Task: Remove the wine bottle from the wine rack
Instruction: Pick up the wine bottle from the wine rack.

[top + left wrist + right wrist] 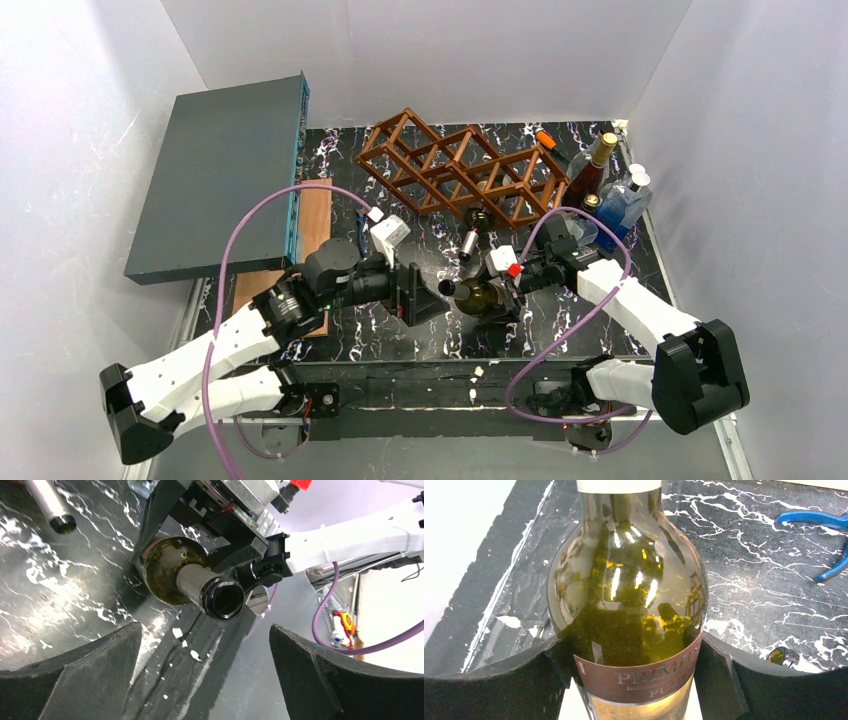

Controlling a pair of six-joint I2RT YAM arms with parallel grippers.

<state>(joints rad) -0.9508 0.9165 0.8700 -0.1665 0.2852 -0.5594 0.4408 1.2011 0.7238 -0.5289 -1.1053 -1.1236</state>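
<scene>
Lettering "PRIMI" at lower centre marks the olive-green glass wine bottle (626, 590), pinched by right end effector (629, 672); left end effector (205, 650) spread.

Open tabletop (385, 338) lies nearside of the wine bottle (482, 297); the wine rack (455, 170) and a second bottle (468, 243) crowd behind.

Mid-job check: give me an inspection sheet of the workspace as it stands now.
Surface: black marbled tabletop, white crumbs scattered.
Job's things: wine bottle off the wine rack, tilted neck-up; second bottle pokes its neck from the rack.
Clutter: upright bottles rear right; blue pliers; grey box left.
Grippers: right gripper jaws clamp the wine bottle's body; left gripper jaws open at its mouth.
Cables: purple cable looped over each arm.
Surroundings: white walls.
</scene>
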